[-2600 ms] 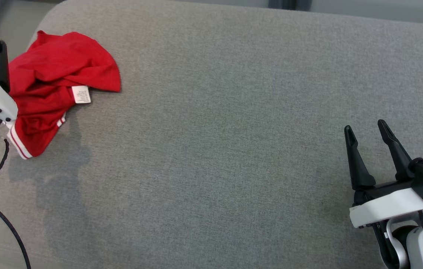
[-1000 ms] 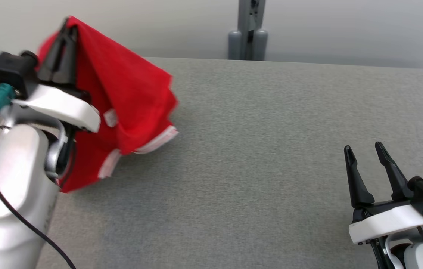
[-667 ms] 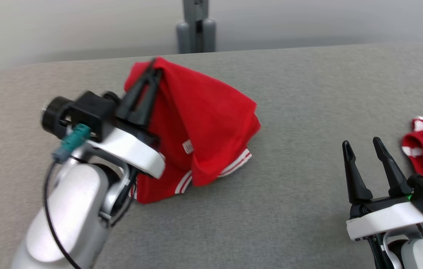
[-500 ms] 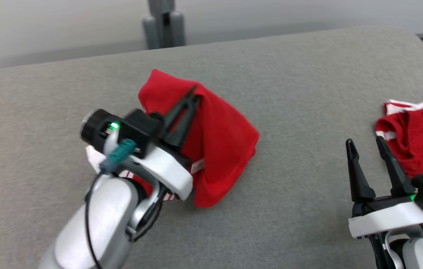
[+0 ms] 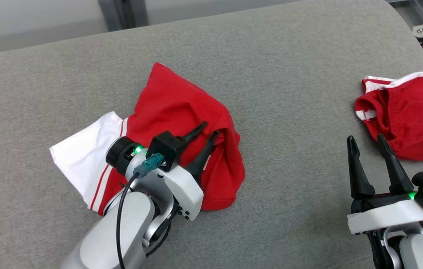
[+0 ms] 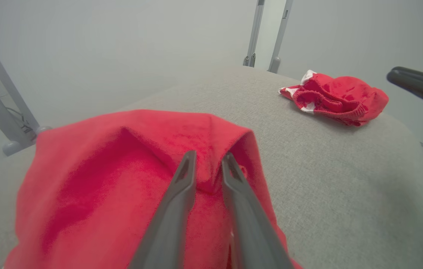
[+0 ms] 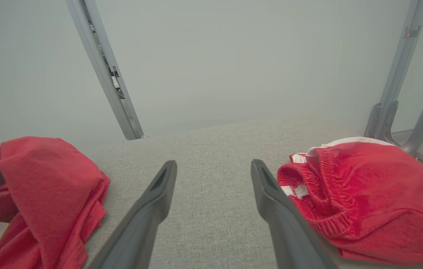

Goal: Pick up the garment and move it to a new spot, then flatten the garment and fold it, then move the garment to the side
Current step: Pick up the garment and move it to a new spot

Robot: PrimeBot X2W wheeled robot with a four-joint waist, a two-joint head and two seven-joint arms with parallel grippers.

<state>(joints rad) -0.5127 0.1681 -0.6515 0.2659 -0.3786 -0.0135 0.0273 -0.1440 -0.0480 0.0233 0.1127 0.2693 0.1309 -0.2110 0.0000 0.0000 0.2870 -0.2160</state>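
Note:
The garment (image 5: 181, 101) is a red shirt with a white, red-striped sleeve, lying crumpled in the middle of the grey padded table (image 5: 289, 74). My left gripper (image 5: 210, 128) rests low on its right part, jaws parted a little, with cloth bunched at the fingertips. In the left wrist view the two fingers (image 6: 185, 175) stand slightly apart over a raised fold of the garment (image 6: 103, 168). My right gripper (image 5: 365, 138) hovers open and empty at the lower right, apart from the garment (image 7: 47, 168) and well right of it; in its own wrist view the right gripper (image 7: 213, 164) frames bare table.
A second red piece with white trim (image 5: 409, 116) lies bunched near the table's right edge, just beyond my right fingers; it is the same piece (image 7: 364, 194) that shows in the right wrist view. Metal frame posts (image 5: 121, 15) stand behind the table. The table's rounded right corner (image 5: 413, 33) drops off.
The head camera has swung right. My left gripper has carried the garment over, lowered it onto the table, and its jaws have parted; the cloth is still raised in a fold at the fingertips.

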